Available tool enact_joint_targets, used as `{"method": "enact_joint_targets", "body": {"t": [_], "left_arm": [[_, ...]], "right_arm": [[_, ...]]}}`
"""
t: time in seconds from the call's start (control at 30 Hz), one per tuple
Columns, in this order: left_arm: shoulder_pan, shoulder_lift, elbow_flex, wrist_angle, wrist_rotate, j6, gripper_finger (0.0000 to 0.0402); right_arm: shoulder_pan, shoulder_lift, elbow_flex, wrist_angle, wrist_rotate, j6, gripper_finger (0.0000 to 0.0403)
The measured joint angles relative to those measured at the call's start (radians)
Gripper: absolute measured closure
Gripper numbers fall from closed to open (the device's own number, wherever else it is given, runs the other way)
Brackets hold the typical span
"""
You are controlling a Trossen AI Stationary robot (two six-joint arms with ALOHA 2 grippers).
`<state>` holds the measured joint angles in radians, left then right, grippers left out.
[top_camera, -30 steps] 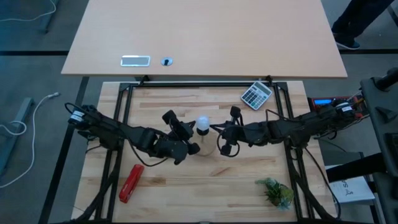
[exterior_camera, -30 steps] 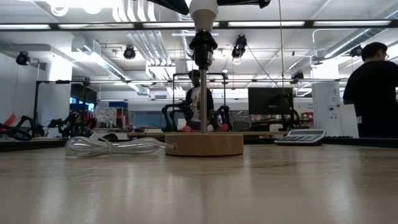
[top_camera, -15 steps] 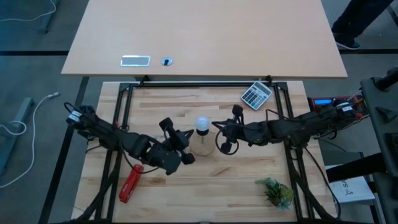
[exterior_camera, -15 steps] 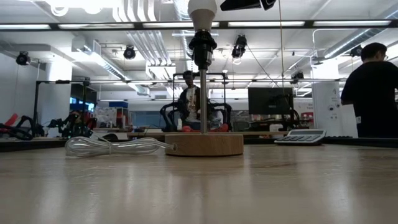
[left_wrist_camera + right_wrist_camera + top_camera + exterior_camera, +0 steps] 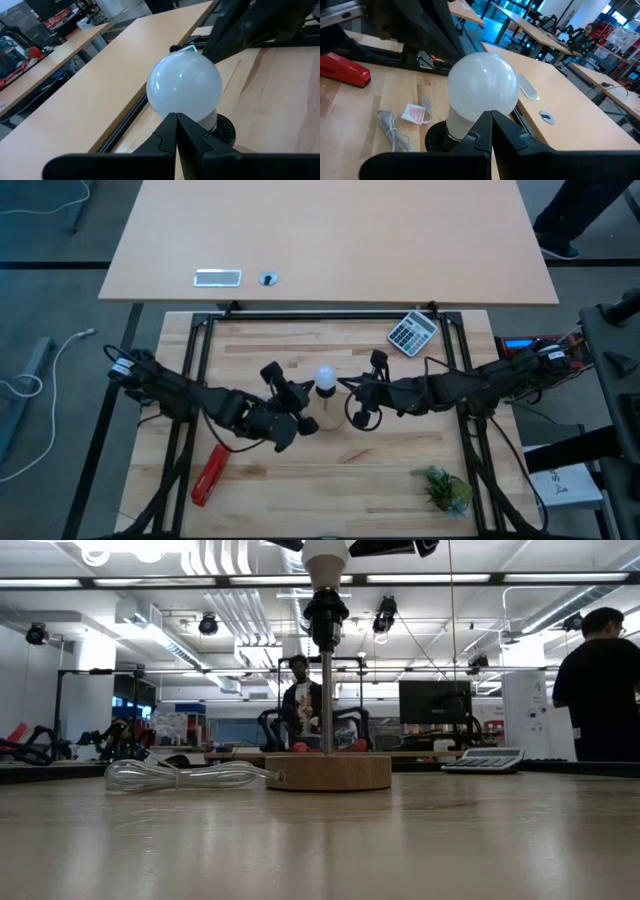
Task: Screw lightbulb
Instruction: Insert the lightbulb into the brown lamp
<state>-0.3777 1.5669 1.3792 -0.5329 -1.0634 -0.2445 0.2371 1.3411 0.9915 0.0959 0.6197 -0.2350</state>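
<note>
Pale butcher-block planks make up my bench (image 5: 330, 470), its grain running side to side under both arms, with a smoother tan desk (image 5: 330, 230) beyond it.

Nearest to me in the high view, a red stapler-like tool (image 5: 211, 474) lies below and outside the left hand (image 5: 300, 408), and a small green plant sprig (image 5: 443, 488) lies well below the right hand (image 5: 357, 402).

I have both hands fully closed, fingers pressed flat together, and neither holds anything. From each wrist camera I see my own dark finger tips meeting in a point just in front of the lightbulb (image 5: 184, 90), which is matte white and round like a globe. The lightbulb sits between the two hands, seated upright in a black socket (image 5: 437, 137) atop a thin metal stem (image 5: 326, 700). I cannot tell whether either tip actually touches the glass.

At the foot of the stem is a round wooden base (image 5: 328, 772), light tan with smooth sides. Beside it on the left hand's side lies a coil of clear glossy cord (image 5: 185, 775) with a small paper tag (image 5: 416, 113).

Beyond the right hand, near the bench's far edge, rests a grey calculator (image 5: 412, 332).

Farther off, the room has more benches, a seated person (image 5: 299, 705) and a standing person in dark clothes (image 5: 600, 685).
</note>
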Motion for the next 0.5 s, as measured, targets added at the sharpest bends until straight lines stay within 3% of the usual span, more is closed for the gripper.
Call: {"method": "enact_joint_targets", "body": {"t": [0.5], "left_arm": [[0.023, 0.0, -0.001, -0.008, 0.004, -0.003, 0.0402]], "right_arm": [[0.001, 0.003, 0.0, 0.0, -0.048, 0.027, 0.0403]]}}
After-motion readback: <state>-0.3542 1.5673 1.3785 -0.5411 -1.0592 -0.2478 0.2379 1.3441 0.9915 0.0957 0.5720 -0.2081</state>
